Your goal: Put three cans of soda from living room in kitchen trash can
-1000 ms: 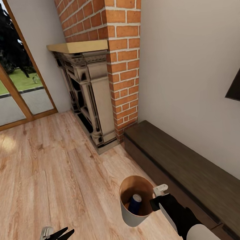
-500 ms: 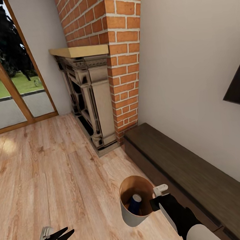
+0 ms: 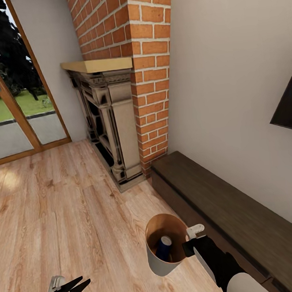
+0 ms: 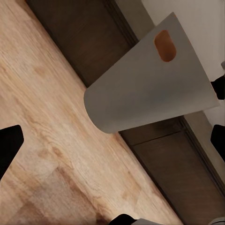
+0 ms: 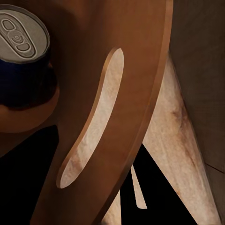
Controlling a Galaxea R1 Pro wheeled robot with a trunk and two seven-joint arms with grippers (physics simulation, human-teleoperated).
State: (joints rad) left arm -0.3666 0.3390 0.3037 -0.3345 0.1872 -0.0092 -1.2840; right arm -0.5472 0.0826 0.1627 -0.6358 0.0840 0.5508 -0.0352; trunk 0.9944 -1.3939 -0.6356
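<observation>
R hand (image 3: 192, 239) grips the bin (image 3: 157, 261) rim w/ a blue can (image 3: 164, 247) inside; L hand (image 3: 75, 288) is wide, holding nothing.

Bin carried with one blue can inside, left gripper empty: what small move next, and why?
Probably keep rolling on, the right gripper clamped on the pale grey tapered bin: it holds just a blue can, and no orange cans appear near the brick fireplace.
</observation>
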